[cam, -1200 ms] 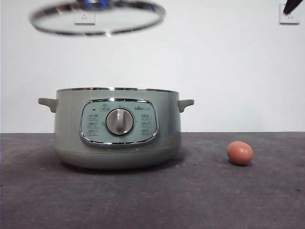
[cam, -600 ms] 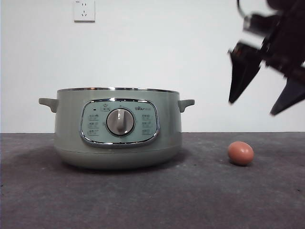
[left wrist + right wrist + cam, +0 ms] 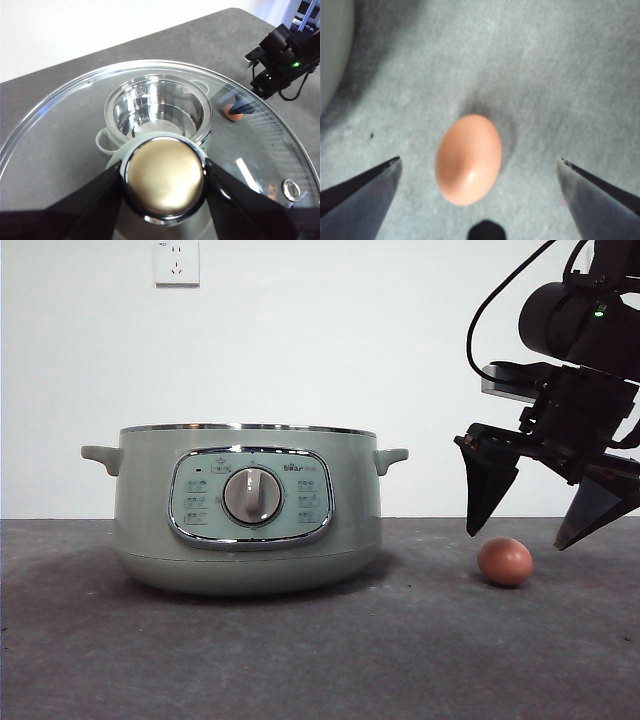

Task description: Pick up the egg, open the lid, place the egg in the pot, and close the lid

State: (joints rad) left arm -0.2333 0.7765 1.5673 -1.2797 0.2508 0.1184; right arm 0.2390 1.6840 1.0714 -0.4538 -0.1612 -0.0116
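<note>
overhead, the right hand [image 3: 538, 537] hangs spread wide just above the egg [image 3: 504, 561], one jaw to each side, neither touching the shell. the egg lies on the grey desk [image 3: 300, 660], well apart from the pot [image 3: 245, 508], with bare desk between. only the left wrist view shows the left hand [image 3: 164, 182] clamped on the knob of the lid [image 3: 65, 130], held high over the open pot's steel bowl.
</note>
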